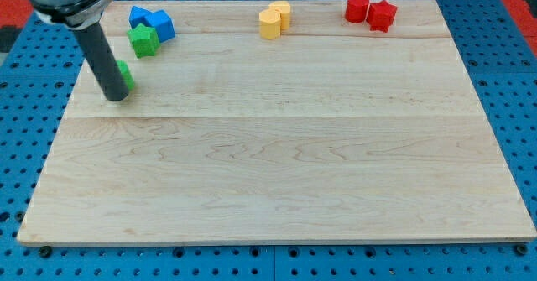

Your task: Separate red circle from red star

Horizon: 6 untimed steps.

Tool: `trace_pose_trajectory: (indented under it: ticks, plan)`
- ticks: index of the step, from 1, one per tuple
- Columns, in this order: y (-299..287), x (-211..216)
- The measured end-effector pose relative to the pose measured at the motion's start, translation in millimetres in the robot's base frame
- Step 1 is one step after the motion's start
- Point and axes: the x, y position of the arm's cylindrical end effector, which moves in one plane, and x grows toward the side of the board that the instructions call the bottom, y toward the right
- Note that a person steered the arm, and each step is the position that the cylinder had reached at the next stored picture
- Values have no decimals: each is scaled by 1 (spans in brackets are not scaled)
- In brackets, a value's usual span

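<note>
The red circle [357, 7] and the red star [383, 15] sit touching each other at the view's top right of the wooden board [277, 163], the circle on the left. My tip [117, 97] rests on the board at the view's far left, far from both red blocks. It stands right against a green block [126, 75] that the rod partly hides.
A green star-like block [143, 39] and two blue blocks [153, 20] cluster at the view's top left. Two yellow blocks [273, 19] sit touching at the top centre. A blue pegboard surrounds the board.
</note>
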Motion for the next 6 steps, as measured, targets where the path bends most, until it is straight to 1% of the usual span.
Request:
trace_pose_trajectory:
  ticks: [1,2,3,4,5,6]
  plan:
    - [-4,-43]
    - [19,-33]
    - [157,-41]
    - [306,-64]
    - [435,-104]
    - [495,-172]
